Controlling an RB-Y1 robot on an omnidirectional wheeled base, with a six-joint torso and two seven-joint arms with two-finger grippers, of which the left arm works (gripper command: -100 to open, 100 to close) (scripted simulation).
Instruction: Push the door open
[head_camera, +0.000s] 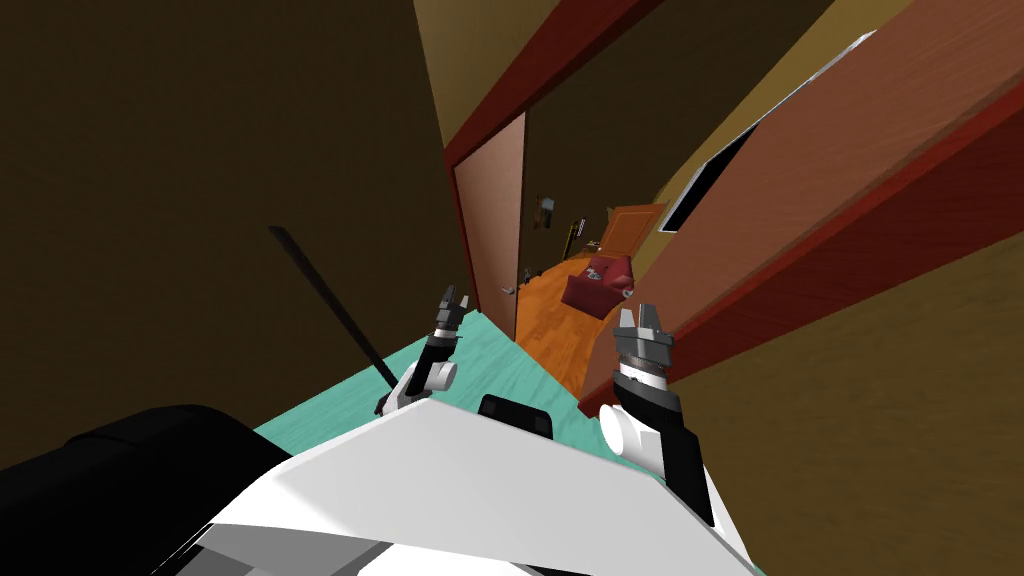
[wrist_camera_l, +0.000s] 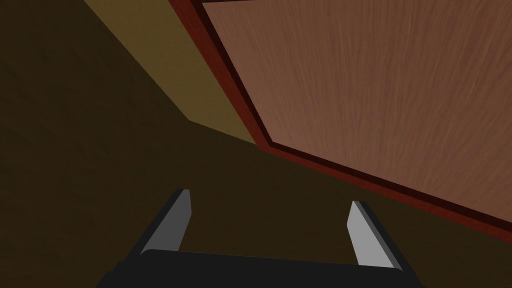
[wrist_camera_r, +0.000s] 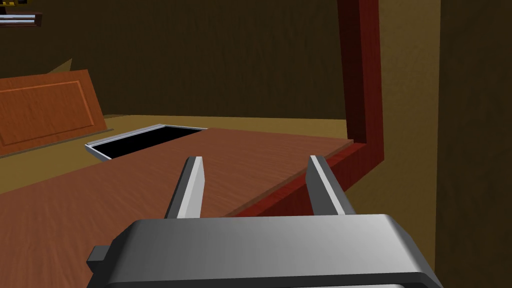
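A red-framed doorway (head_camera: 520, 90) stands ahead. A brown door leaf (head_camera: 492, 215) with a small grey handle (head_camera: 508, 290) stands at the doorway's left side. A second, large brown panel (head_camera: 850, 140) runs along the right with a red frame strip (head_camera: 850, 250) beside it. My left gripper (head_camera: 455, 300) is open just short of the left leaf; its wrist view shows its open gripper (wrist_camera_l: 272, 225) below a brown panel (wrist_camera_l: 375, 90) and red frame (wrist_camera_l: 225, 85). My right gripper (head_camera: 640, 318) is open, close to the right panel (wrist_camera_r: 150, 190); the wrist view shows it empty (wrist_camera_r: 256, 170).
Through the gap lie an orange wood floor (head_camera: 550, 320), a red sofa (head_camera: 600, 285) and an orange panelled door (head_camera: 632, 225). A teal floor (head_camera: 500, 365) is under me. Dark brown walls close both sides. A black window area (head_camera: 710, 185) sits on the right wall.
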